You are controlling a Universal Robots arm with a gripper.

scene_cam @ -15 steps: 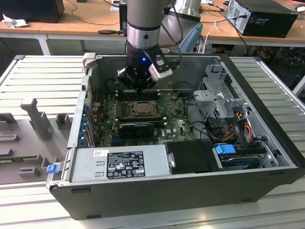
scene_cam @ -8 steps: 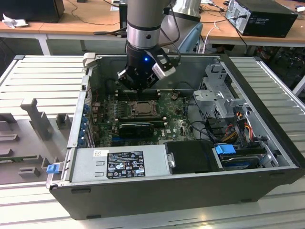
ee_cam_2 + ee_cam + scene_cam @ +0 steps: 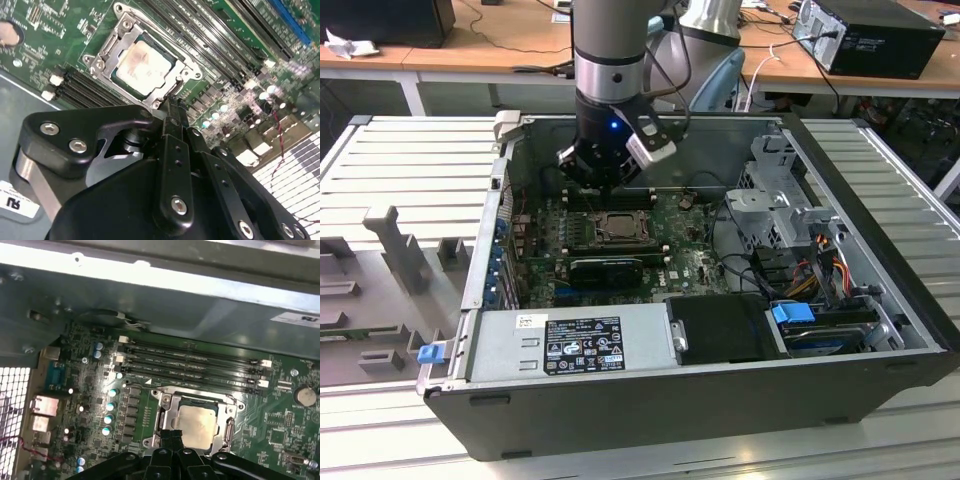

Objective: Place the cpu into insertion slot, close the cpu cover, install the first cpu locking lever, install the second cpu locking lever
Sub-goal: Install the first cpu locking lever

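The cpu (image 3: 142,64) lies flat in the insertion slot (image 3: 617,228) on the green motherboard, its silver-grey top facing up. The cpu cover (image 3: 106,49), a thin metal frame, is folded down around the cpu, which shows through its cut-out centre. In the first wrist view the cpu (image 3: 198,424) and cpu cover (image 3: 167,409) sit just beyond my fingertips. My gripper (image 3: 172,106) is shut, its two black fingers pressed together, with the tips at the edge of the cover frame. In the exterior view the gripper (image 3: 607,186) hangs low inside the case, just behind the slot.
Long black memory slots (image 3: 192,362) run beside the socket. A black ribbed heatsink block (image 3: 606,270) lies in front of it, the power supply (image 3: 572,345) nearer still. A drive cage (image 3: 778,200) and cables (image 3: 815,265) stand at the exterior view's right. The case wall (image 3: 165,300) is close behind.
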